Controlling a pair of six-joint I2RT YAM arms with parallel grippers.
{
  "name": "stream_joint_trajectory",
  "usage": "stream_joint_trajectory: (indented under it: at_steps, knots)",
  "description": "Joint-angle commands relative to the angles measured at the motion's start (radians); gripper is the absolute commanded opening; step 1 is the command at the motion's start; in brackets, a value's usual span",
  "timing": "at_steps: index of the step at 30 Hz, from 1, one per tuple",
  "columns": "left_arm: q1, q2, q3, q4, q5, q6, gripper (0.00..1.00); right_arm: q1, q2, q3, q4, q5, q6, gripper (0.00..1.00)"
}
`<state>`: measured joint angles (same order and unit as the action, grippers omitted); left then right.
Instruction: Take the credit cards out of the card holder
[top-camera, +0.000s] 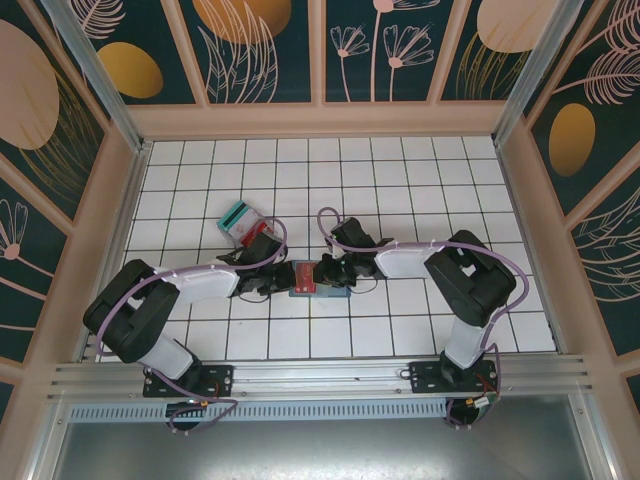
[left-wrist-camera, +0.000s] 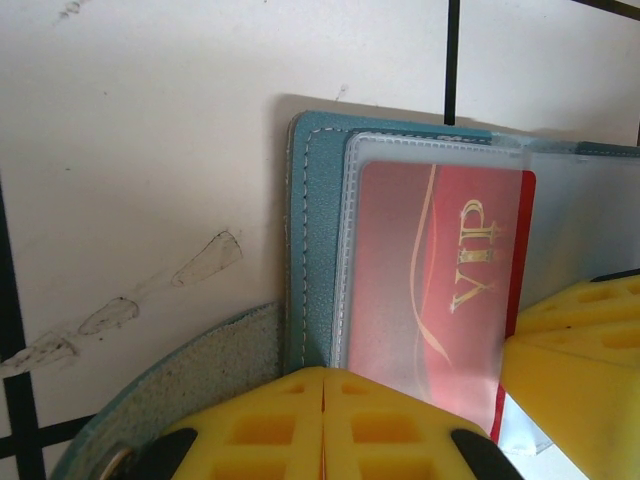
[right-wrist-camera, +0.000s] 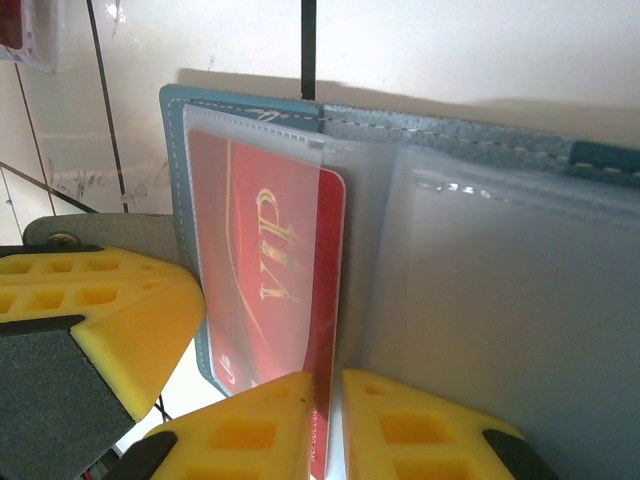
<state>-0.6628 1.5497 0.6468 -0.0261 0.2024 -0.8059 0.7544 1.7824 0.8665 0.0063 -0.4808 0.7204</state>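
While lying open, card holder (left-wrist-camera: 315, 250): flat on white tiled counter (top-camera: 400, 180), front centre, directly between the tips of both arms.
Left pincer (left-wrist-camera: 322, 400): clenched, yellow pads pressed together with only a hairline seam. Tips planted on holder's near edge, touching leather and sleeve. Nothing seen between pads.
Right pincer (right-wrist-camera: 335, 420): almost closed, only a narrow slit between pads. Long edge of red card (right-wrist-camera: 265, 270) running into that slit, but not yet grasped.
Red card: in holder's end pocket, mostly under clear sleeve (right-wrist-camera: 500, 300), one narrow strip bare and brighter.
Holder material: teal skin, fine grain, pale stitching along border, rounded corners.
Sleeves: thin frosted plastic, slightly glossy, edges curling a little.
Card finish: stiff, glossy red, gold "VIP" lettering and a gold curved line.
Pads: yellow, moulded with square recesses, on dark finger bodies.
Card stack (top-camera: 240, 222): teal and red cards on counter, behind and left of holder, apart from it, near left arm's wrist.
Counter surface: white tiles, dark grout lines, faint scuffs beside holder.
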Motion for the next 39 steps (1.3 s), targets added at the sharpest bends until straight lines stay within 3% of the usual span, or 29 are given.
stream_joint_trajectory:
  at_steps: [1,6,14,29,35,39]
  knots:
    - [0.002,0.024,-0.011,0.005,0.031,-0.009,0.10,0.005,0.031,0.012,0.010,-0.027,0.008,0.16]
    - [0.003,0.024,-0.006,-0.004,0.025,-0.009,0.09,0.005,0.025,0.011,0.006,-0.021,0.008,0.00]
    - [0.002,0.027,0.004,-0.060,-0.048,-0.019,0.01,-0.014,-0.040,-0.026,-0.015,0.011,0.008,0.00]
    - [0.003,0.019,0.010,-0.072,-0.051,-0.023,0.00,-0.079,-0.219,-0.149,-0.039,0.028,-0.013,0.00]
    - [0.002,-0.035,0.023,-0.046,-0.031,-0.044,0.09,-0.120,-0.332,-0.185,-0.075,0.029,-0.042,0.00]
    - [0.003,-0.083,0.050,-0.021,-0.002,-0.073,0.29,-0.137,-0.394,-0.192,-0.103,0.018,-0.066,0.00]
